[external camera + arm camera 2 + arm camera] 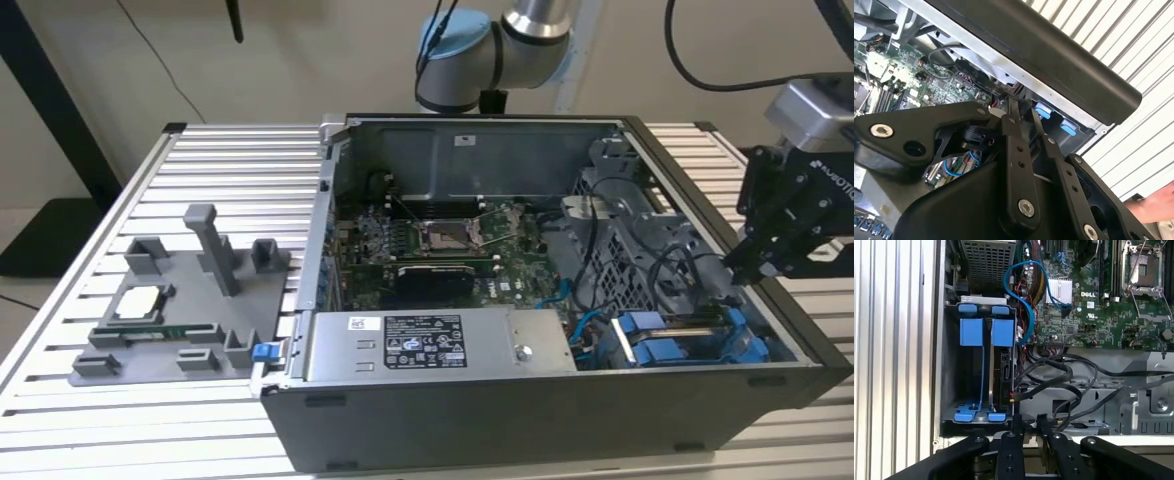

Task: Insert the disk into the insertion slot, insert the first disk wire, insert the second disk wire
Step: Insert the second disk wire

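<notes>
The disk (1004,371) stands on edge in the insertion slot (949,365), held in a blue carrier (1002,332); another blue carrier (971,332) sits beside it. My gripper (1028,421) hovers just outside the case wall by the slot, open with a narrow gap and nothing between its fingers. In the exterior view the gripper (750,270) hangs over the case's right rim above the slot (681,345). Black wires (1054,375) run to the disk's exposed edge. A blue wire (1024,300) loops down beside the carrier. I cannot tell which wire is first or second.
The open computer case (534,420) lies on a slatted table (200,150). Inside are the motherboard (441,240), a silver power-supply box (441,345) and a perforated cage (986,260). A grey fixture tray (174,300) sits at the exterior view's left. A hand (1154,207) is near the case.
</notes>
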`<state>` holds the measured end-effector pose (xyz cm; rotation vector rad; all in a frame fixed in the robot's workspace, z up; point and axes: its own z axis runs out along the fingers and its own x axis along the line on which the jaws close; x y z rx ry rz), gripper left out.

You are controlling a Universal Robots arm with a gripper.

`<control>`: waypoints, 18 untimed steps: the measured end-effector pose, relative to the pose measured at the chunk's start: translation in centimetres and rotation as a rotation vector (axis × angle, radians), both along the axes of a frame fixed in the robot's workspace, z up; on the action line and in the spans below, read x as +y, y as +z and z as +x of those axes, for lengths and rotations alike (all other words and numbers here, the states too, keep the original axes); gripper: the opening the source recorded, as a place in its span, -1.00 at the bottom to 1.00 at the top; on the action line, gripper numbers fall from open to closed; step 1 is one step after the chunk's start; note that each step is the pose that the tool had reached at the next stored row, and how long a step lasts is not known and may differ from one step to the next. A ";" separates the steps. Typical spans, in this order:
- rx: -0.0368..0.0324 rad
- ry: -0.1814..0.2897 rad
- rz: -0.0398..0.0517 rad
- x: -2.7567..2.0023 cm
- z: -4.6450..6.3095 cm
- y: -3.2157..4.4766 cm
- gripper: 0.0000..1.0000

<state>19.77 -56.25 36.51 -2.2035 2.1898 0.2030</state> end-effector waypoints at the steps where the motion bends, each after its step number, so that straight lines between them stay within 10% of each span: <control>1: 0.0005 0.000 0.0028 -0.03 0.0 -0.06 1.00; 2: 0.0017 0.000 0.0037 -0.06 0.1 -0.12 -1.00; 18: 0.0144 -0.001 0.0192 -0.42 0.2 0.17 -1.00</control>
